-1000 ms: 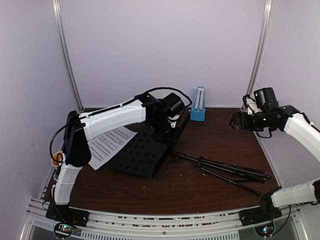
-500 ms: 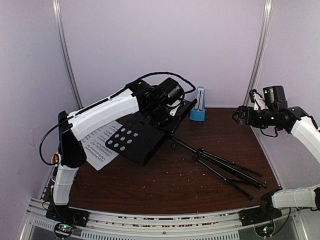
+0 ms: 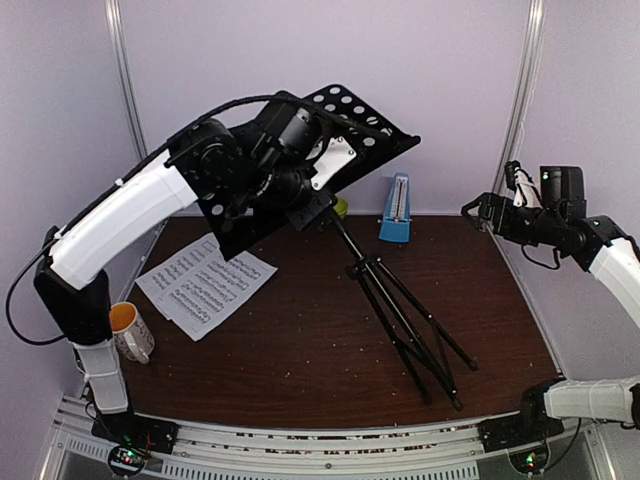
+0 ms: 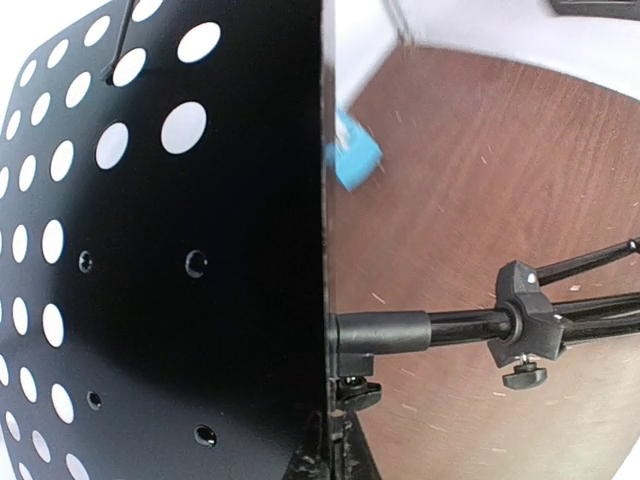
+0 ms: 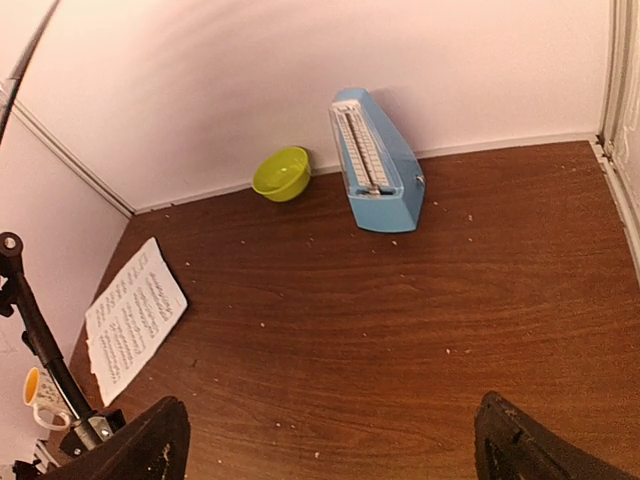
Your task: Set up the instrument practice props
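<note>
The music stand (image 3: 358, 270) leaned mid-desk, its legs drawn together with their feet on the desk (image 3: 300, 370) toward the right front. Its perforated plate was raised high at the back, where the left fingers (image 4: 318, 460) were clamped shut on the plate's edge (the wrist view caught only their dark tips at its bottom margin). The right fingers (image 5: 140, 450) hung wide apart over the right side, holding nothing. Two sheet-music pages (image 3: 205, 285) lay overlapping at the left, near a white mug (image 3: 130, 332) at the left front edge. The blue metronome (image 3: 396, 208) stood upright by the back wall, just right of the stand's pole. A green bowl (image 5: 281, 172) sat to its left, partly hidden behind the left gripper and the plate from above. The left arm covered much of the plate, and the metronome was only a blur in the left wrist view.
</note>
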